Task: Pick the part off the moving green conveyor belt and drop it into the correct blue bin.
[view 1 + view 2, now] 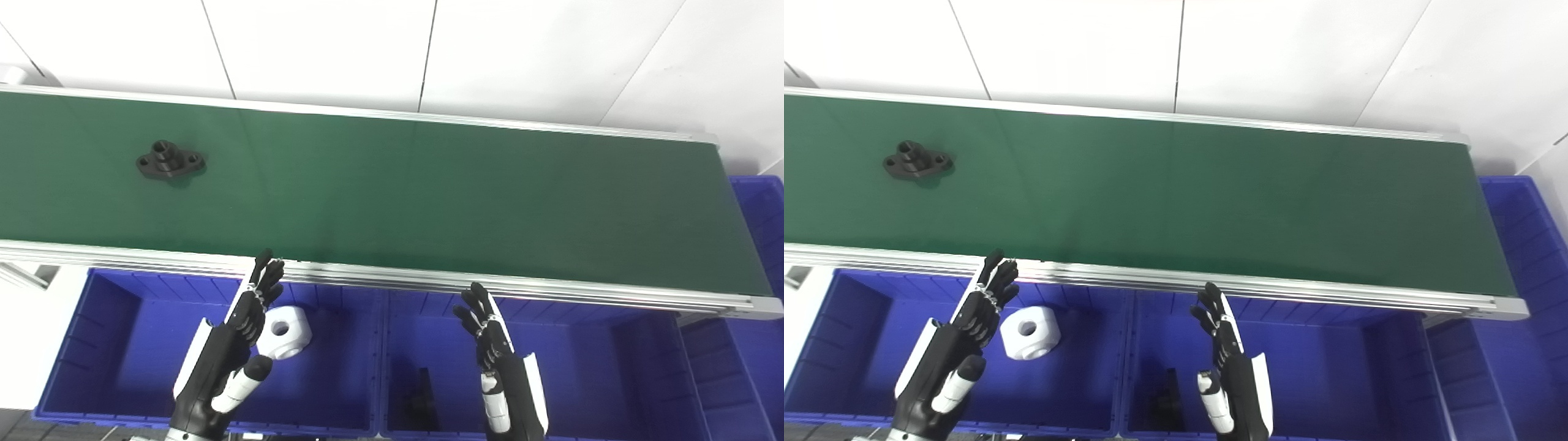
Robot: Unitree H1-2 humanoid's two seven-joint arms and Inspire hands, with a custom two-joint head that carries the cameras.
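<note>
A black flanged part [169, 160] with a raised centre tube lies on the green conveyor belt [429, 196] at the far left. My left hand [242, 331] hovers open over the left blue bin [116, 343], fingers pointing up at the belt's near rail, well short of the part. My right hand [490, 343] is open too, raised over the middle blue bin [588, 367]. Both hands hold nothing. A white block with a round hole [283, 331] lies in the left bin beside the left hand. A dark part [421, 392] rests in the middle bin.
An aluminium rail [429, 278] edges the belt's near side, above the bins. Another blue bin [759, 208] stands past the belt's right end. White wall panels rise behind the belt.
</note>
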